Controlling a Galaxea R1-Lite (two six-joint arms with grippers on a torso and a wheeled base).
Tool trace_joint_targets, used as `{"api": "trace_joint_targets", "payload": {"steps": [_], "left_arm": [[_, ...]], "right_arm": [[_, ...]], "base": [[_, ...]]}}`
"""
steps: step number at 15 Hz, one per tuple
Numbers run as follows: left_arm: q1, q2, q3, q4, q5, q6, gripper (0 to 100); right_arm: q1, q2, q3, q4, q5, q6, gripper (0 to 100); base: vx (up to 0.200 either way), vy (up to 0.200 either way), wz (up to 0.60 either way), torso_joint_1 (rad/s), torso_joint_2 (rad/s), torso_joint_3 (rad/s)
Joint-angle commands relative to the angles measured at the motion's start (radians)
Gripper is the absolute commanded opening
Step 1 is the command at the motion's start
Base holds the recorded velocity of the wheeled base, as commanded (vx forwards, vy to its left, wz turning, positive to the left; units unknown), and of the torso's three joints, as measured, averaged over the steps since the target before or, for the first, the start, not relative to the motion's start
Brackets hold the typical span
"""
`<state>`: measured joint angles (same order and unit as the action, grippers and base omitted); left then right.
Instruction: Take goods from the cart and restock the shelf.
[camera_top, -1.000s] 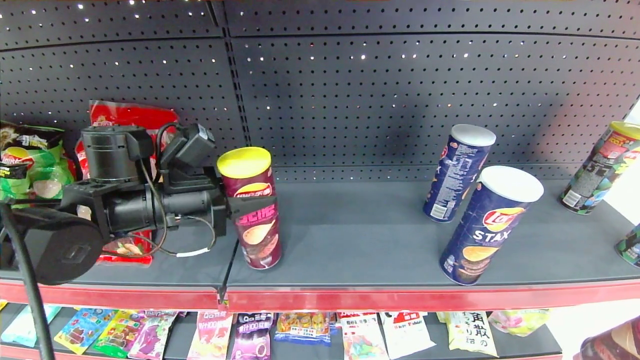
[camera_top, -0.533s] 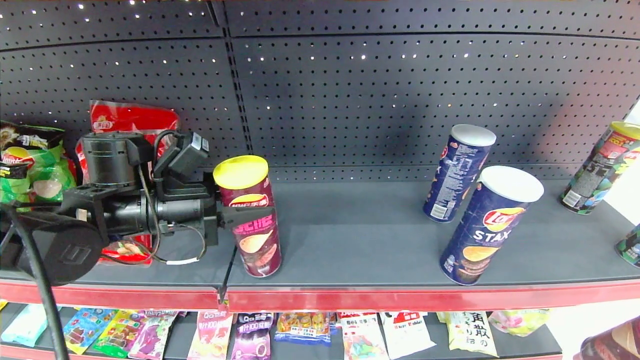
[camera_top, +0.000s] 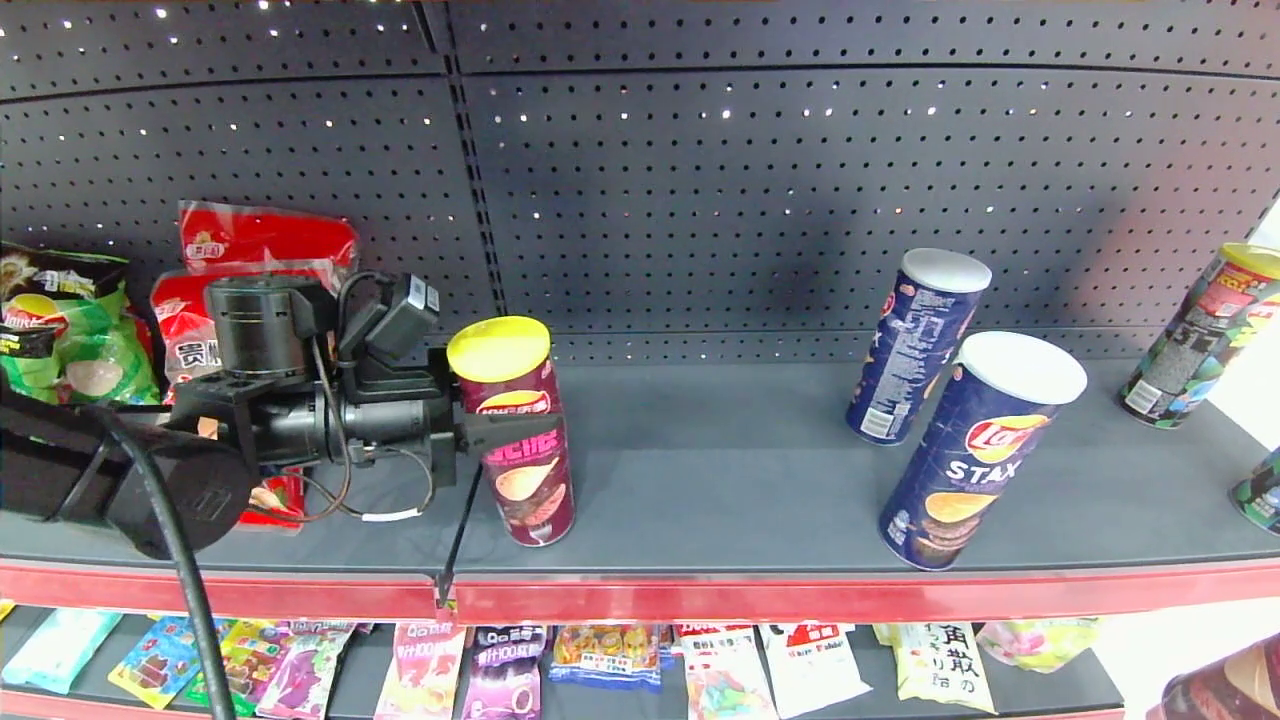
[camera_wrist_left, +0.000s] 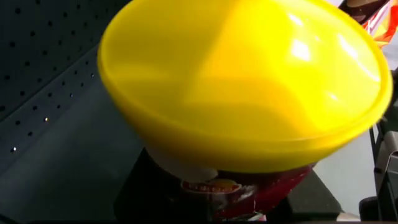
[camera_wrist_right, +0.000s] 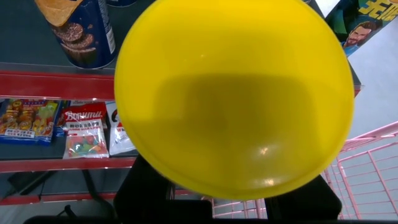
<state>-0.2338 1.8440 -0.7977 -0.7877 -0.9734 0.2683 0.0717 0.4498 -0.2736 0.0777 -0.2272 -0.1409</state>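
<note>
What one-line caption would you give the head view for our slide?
Left gripper grips a yellow-lidded maroon chip can at the shelf, left of two blue cans.

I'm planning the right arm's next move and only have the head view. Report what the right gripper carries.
Observer: The right gripper is shut on a second can with a yellow lid. Its dark fingers flank the can below the lid.
Operator: Say where it hangs.
Observer: It hangs in front of the shelf's red edge. The pink cart lies lower down, past the lid.
</note>
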Motion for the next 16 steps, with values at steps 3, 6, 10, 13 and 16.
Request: {"api": "trace_joint_targets", "payload": {"steps": [3,6,10,13,16], "left_arm": [[0.001,0.021,0.003,-0.001,-0.004,0.029,0],[-0.001,0.017,0.011,-0.001,-0.024,0.031,0],[0.002,0.011,0.026,-0.001,-0.048,0.028,0],[0.002,0.009,0.026,-0.001,-0.067,0.028,0],[0.002,0.011,0.029,-0.001,-0.077,0.028,0]], "right_arm": [[0.0,0.0,0.004,0.001,0.0,0.0,0],[0.0,0.0,0.004,0.001,0.002,-0.002,0],[0.0,-0.002,0.005,0.001,0.0,-0.002,0],[0.0,-0.005,0.005,0.001,0.0,0.0,0],[0.0,-0.006,0.005,0.001,0.0,-0.002,0]], "base": [[0.0,0.0,0.0,0.0,0.0,0.0],[0.0,0.0,0.0,0.0,0.0,0.0],[0.0,0.0,0.0,0.0,0.0,0.0],[0.0,0.0,0.0,0.0,0.0,0.0],[0.0,0.0,0.0,0.0,0.0,0.0]]}}
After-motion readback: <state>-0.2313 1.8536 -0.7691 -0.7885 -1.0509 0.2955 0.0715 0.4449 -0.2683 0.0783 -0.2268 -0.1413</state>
